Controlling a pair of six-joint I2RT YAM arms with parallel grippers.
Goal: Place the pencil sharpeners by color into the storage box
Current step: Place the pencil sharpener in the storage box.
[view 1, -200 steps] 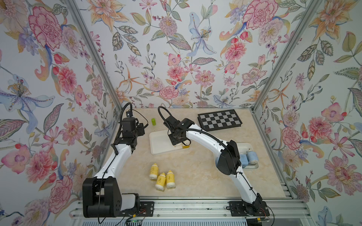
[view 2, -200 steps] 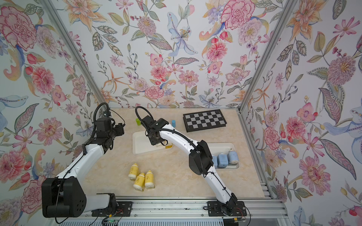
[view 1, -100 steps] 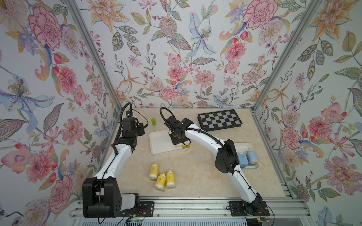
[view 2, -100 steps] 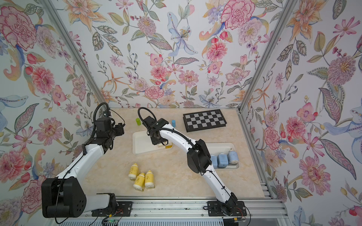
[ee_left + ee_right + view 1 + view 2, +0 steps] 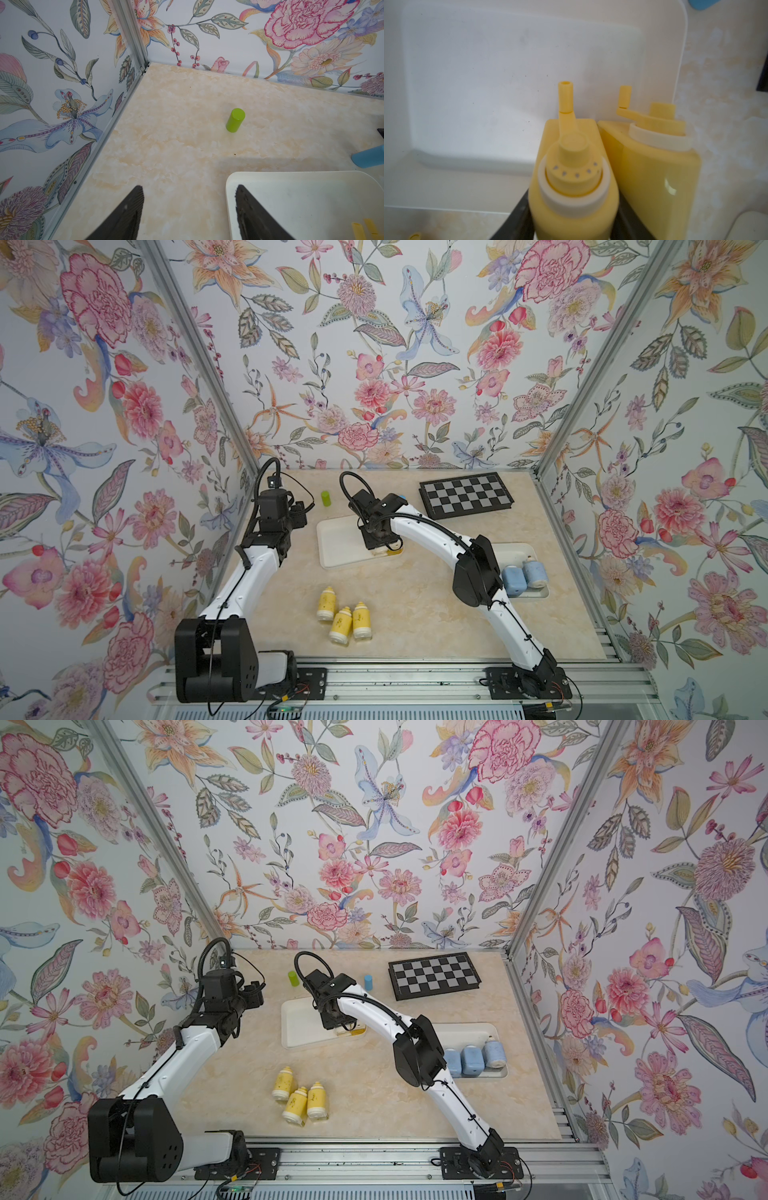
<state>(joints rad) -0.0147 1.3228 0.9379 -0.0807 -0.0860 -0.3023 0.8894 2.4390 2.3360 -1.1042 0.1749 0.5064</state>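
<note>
Although the right arm has shifted slightly, the right hand point(image 5: 573, 199) stays pinching a yellow bottle-shaped plastic pencil sharpener point(image 5: 571, 176) inside the shallow white plastic storage box point(image 5: 488, 72). A second yellow sharpener point(image 5: 650, 166) lies just beside the hand, so release appears pending. The left hand point(image 5: 189, 207) is spread and empty.

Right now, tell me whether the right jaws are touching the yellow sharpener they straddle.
Touching. The right wrist view shows the right jaws pressed against both sides of the yellow sharpener, with no gap.
</note>
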